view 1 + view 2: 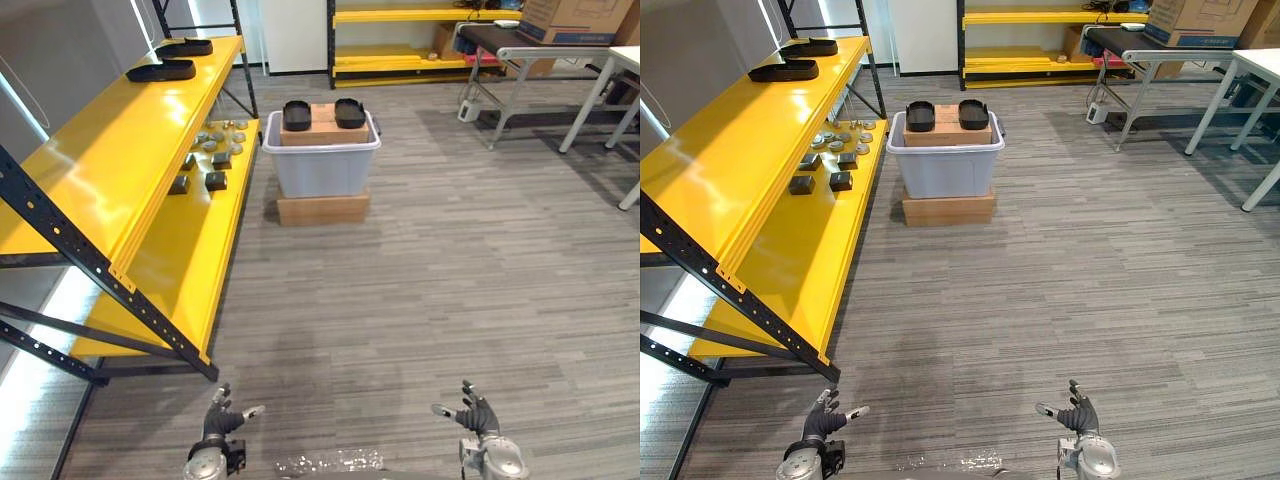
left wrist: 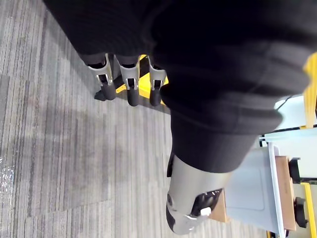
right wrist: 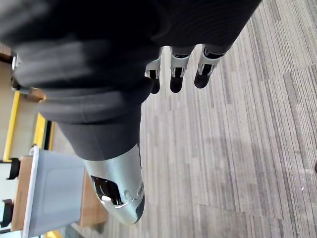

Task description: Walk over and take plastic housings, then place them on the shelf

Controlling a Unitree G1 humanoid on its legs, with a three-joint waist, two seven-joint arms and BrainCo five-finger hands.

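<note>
Left eye view: two black oval plastic housings [image 1: 297,115] lie atop a grey plastic bin [image 1: 320,170] well ahead, with the yellow metal shelf [image 1: 110,170] to the left. The approach is not yet done, so walking closer comes next.

Left wrist view: the left robot hand [image 2: 132,82] has straight fingers and is empty.

Right wrist view: the right robot hand [image 3: 177,67] is likewise open and empty.

Ahead of us a grey bin [image 1: 945,165] sits on a cardboard box [image 1: 948,208]. Two black plastic housings [image 1: 920,116] lie side by side on a carton [image 1: 948,128] across its top. On our left the yellow shelf [image 1: 730,160] carries a second pair of housings [image 1: 785,71] at its far end, while our left hand [image 1: 823,422] and right hand [image 1: 1077,417] hover low over the floor [image 1: 1090,280], fingers spread.
</note>
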